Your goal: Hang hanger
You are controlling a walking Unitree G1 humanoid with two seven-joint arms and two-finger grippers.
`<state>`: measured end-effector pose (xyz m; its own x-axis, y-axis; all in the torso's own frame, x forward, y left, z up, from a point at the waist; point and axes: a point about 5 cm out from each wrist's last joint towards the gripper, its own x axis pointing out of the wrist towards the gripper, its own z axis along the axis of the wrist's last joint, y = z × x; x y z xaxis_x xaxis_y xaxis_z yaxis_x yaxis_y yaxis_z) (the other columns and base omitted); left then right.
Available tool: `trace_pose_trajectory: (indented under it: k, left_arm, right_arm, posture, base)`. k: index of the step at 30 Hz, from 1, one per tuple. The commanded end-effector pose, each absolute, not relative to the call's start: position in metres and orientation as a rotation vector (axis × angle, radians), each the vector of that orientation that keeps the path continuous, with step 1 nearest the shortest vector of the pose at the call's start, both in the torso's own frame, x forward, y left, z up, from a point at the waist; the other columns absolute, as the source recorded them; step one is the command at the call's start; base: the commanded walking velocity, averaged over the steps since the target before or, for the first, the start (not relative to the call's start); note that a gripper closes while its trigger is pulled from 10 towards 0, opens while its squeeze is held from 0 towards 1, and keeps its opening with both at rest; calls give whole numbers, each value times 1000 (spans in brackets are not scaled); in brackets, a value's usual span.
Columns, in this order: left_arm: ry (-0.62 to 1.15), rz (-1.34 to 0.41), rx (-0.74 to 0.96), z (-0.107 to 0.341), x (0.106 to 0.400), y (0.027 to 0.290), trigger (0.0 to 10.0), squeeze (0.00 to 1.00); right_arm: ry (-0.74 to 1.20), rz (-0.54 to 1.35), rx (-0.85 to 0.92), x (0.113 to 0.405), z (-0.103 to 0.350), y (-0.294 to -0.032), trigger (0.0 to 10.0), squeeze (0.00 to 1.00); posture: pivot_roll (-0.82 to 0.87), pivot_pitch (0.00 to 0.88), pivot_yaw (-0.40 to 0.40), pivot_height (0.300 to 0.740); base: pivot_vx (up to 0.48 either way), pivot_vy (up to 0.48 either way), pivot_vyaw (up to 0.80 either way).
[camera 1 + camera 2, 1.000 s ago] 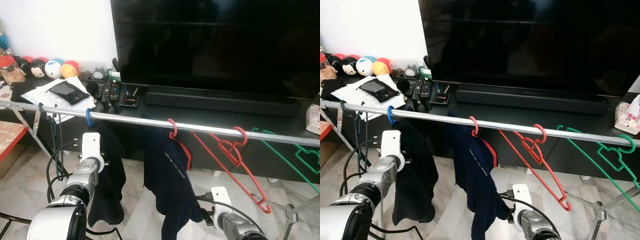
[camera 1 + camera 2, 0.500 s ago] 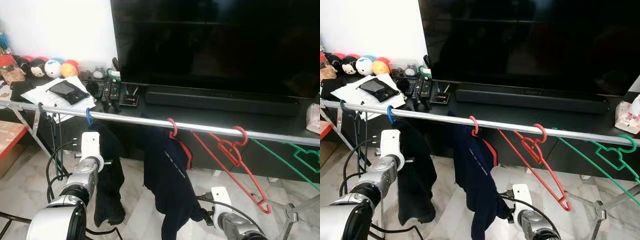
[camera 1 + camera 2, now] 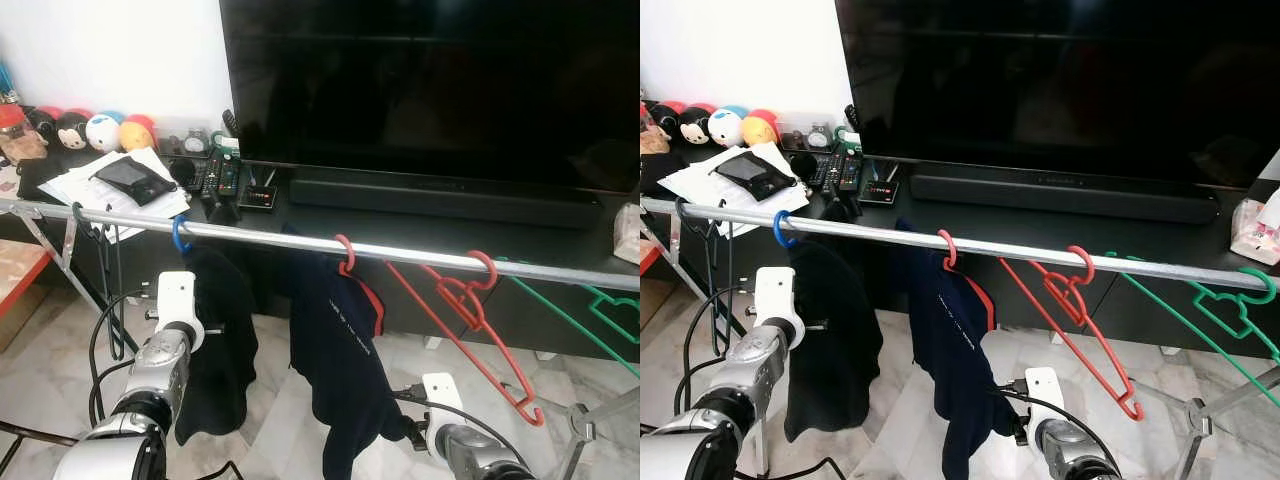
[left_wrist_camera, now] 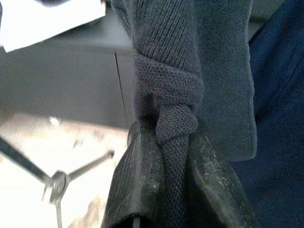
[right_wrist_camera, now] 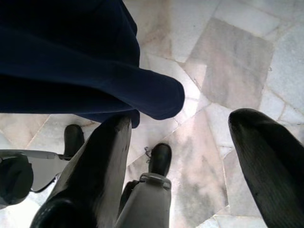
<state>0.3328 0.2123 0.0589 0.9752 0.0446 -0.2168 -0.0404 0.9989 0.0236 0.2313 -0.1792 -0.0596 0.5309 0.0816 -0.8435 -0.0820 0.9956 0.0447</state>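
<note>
Left gripper [image 4: 173, 156] closed on a fold of grey knit cloth [image 4: 175, 85]; both black fingers [image 4: 137, 185] press its sides, the bunched knit squeezed into a narrow roll between them. Above the pinch the cloth widens and hangs in thick ribbed folds. Beside it, dark navy fabric [image 4: 280, 118]. Behind: dark cabinet front [image 4: 61, 90] with a thin vertical seam, white paper [image 4: 47, 21] on its top edge, pale floor [image 4: 28, 161], a metal rack leg joint [image 4: 57, 183]
</note>
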Motion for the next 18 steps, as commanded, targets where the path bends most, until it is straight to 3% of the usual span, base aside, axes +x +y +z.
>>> trace_pose_trajectory:
  k: [1, 11, 12, 13, 14, 15, 18]
  left_arm:
    - [112, 48, 4, 72, 335, 214, 0, 0]
    - [40, -139, 135, 63, 302, 205, 0, 0]
    - [79, -162, 159, 58, 297, 206, 941, 0]
    - [128, -183, 198, 52, 292, 208, 4902, 0]
    - [160, -197, 224, 48, 289, 209, 4902, 0]
    - [225, -206, 255, 40, 285, 212, 10000, 0]
    - [373, -207, 302, 23, 278, 217, 10000, 0]
  right_arm:
    - [987, 85, 14, 236, -57, -180, 10000, 0]
    - [984, 85, 15, 237, -56, -180, 10000, 0]
    - [984, 86, 14, 237, -56, -180, 10000, 0]
    - [985, 87, 10, 237, -56, -180, 10000, 0]
    - [986, 88, 8, 237, -56, -181, 10000, 0]
    - [986, 88, 7, 237, -56, -181, 10000, 0]
    - [988, 87, 4, 237, -56, -182, 10000, 0]
  posture:
    - [-79, 0, -23, 740]
    - [-70, 0, -23, 740]
    - [-70, 0, -23, 740]
    - [-66, 0, -24, 740]
    - [-66, 0, -24, 740]
    - [-64, 0, -26, 740]
    - [-58, 0, -31, 740]
  base:
    - [0, 0, 0]
    - [0, 0, 0]
    - [0, 0, 0]
    - [0, 0, 0]
    - [0, 0, 0]
    - [0, 0, 0]
    - [0, 0, 0]
